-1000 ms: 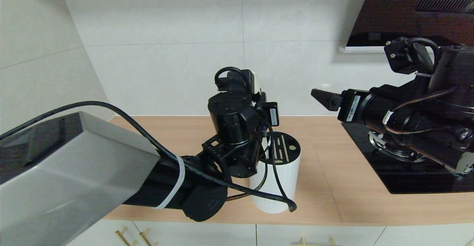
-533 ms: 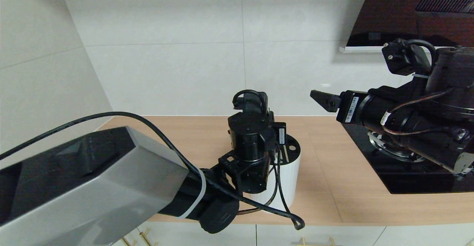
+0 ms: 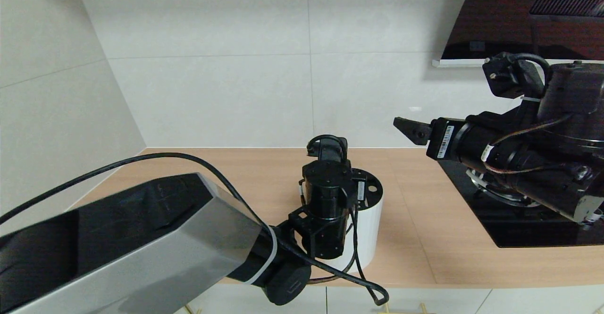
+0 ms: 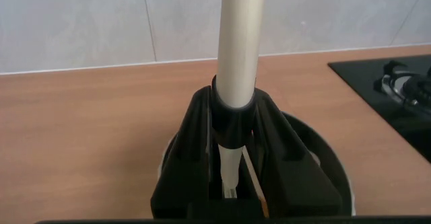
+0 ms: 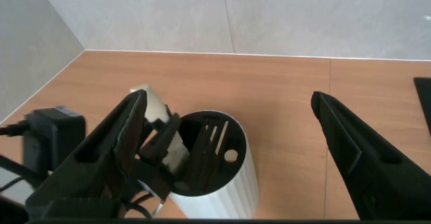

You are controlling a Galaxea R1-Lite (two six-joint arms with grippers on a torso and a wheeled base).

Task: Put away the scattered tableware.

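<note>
A white cylindrical holder [image 3: 365, 224] with a black slotted top [image 3: 370, 186] stands on the wooden counter [image 3: 226, 167]. My left gripper [image 4: 234, 116] reaches in level over its left part, shut on the cream handle [image 4: 239, 35] of an upright utensil. The utensil's lower end points down at the slotted top [image 4: 316, 157] and shows between and below the fingertips. My right gripper [image 5: 229, 96] is open with nothing in it, held in the air to the right of the holder [image 5: 222, 170]. From there the left gripper [image 5: 168, 135] and the cream handle [image 5: 149, 104] show at the holder's rim.
A black hob [image 3: 495, 224] with a burner is set into the counter at the right, under my right arm. A dark range hood [image 3: 519, 16] hangs above it. The tiled wall closes the back and left. Bare counter lies left of the holder.
My left arm has swung to the right and come down, bringing its gripper and the utensil over the holder's top. The right arm has barely shifted.
</note>
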